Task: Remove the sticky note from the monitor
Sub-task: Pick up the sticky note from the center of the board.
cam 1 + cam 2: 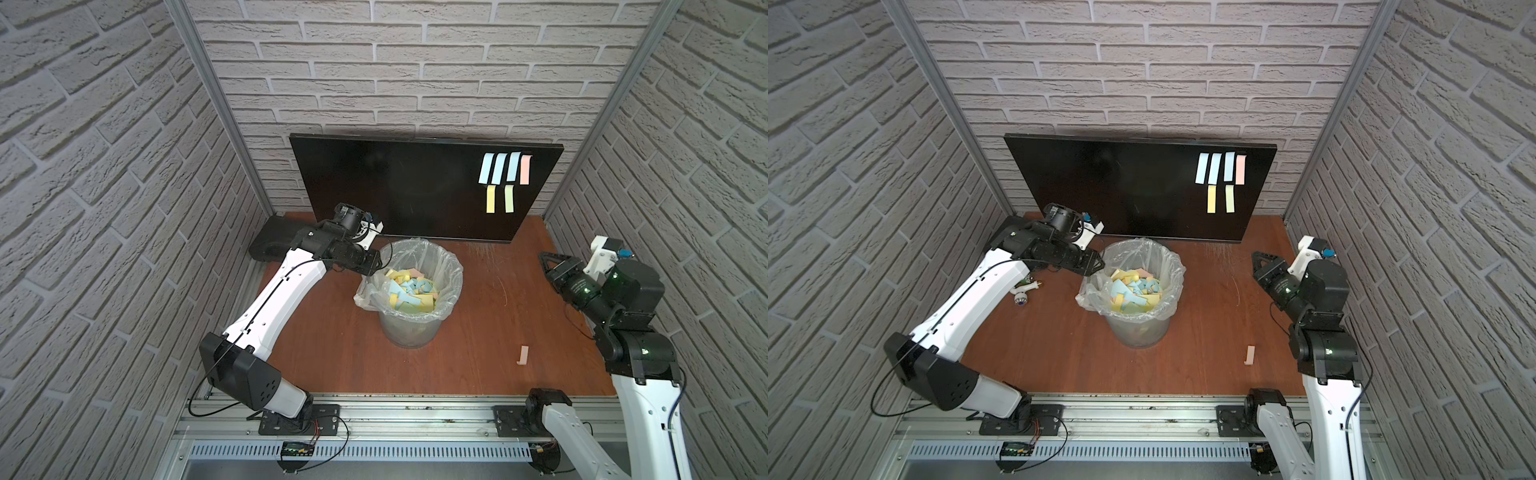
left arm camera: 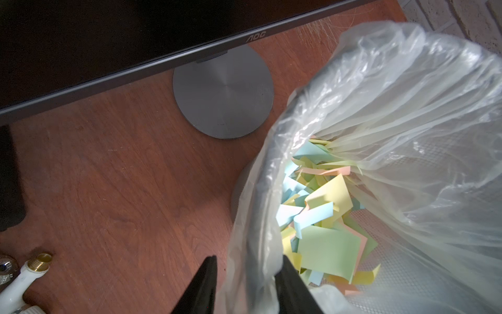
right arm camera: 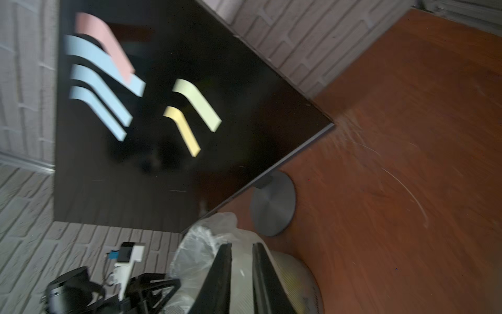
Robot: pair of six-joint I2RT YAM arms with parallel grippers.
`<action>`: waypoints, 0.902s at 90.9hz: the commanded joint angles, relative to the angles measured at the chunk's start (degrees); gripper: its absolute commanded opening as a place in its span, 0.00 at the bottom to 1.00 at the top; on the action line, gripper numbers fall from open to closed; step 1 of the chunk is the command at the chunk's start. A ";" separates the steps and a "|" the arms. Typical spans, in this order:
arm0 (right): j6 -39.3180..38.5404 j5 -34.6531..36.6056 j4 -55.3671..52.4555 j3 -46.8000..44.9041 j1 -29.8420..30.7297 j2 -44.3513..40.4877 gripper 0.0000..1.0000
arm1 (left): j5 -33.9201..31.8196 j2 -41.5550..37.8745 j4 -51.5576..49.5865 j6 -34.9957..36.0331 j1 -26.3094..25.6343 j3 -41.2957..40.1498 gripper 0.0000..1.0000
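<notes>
Top views both show the monitor (image 1: 395, 187) standing at the far edge of the surface (image 1: 332, 361). Six sticky notes (image 1: 1214, 168) sit on the right part of its screen: three blue notes (image 1: 500, 168) and a pink note (image 1: 525, 169) in an upper row, with a yellow note (image 1: 491, 198) and a green note (image 1: 509, 198) below. The left arm (image 1: 282, 291) reaches to the bin (image 1: 409, 334) in the middle of the surface. In the left wrist view the left jaws are clamped on the bin's lined rim, one jaw inside the liner (image 2: 407, 108) and one outside. The right arm (image 1: 615, 291) hangs at the right side, well apart from the screen. Its right jaws stand a little apart with nothing between them, though that wrist view is blurred. A loose note (image 1: 523, 355) lies on the near right of the surface, outside the bin, so a peeled note can clearly miss the bin or cling to a jaw and drop wide. The pink note touches its blue neighbour, so a pinch there could lift two at once or tear one. The notes' free ends curl off the glass, so a shallow approach may only brush them. Too deep a reach would press the jaws on the screen and could scratch it or rock the monitor on its round base (image 2: 222, 92). A tug from the left jaws could drag the liner or tip the bin.
</notes>
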 commanded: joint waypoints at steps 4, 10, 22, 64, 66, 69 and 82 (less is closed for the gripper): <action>-0.14 11.81 -17.75 -5.24 0.25 -3.40 0.32 | -0.33 0.03 0.38 0.13 -0.03 0.42 0.39; 1.78 12.41 -21.29 -8.31 0.26 -4.21 0.39 | -0.33 0.19 0.41 0.16 -0.03 0.37 0.39; 5.77 12.17 -25.78 -13.25 0.24 -4.30 0.41 | -0.46 0.47 0.34 0.17 -0.02 0.22 0.38; 16.97 10.99 -26.94 -21.68 0.24 3.22 0.49 | -1.15 -0.44 0.42 0.18 -0.03 -0.55 0.39; 17.46 11.15 -26.69 -21.86 0.24 3.63 0.49 | -1.10 -0.38 0.41 0.18 0.01 -0.57 0.39; 18.30 11.30 -26.29 -22.11 0.24 4.20 0.50 | -1.13 -0.27 0.41 0.18 -0.02 -0.48 0.39; 21.20 10.54 -23.28 -23.45 0.24 7.26 0.50 | -1.04 0.03 0.35 0.15 -0.03 -0.38 0.39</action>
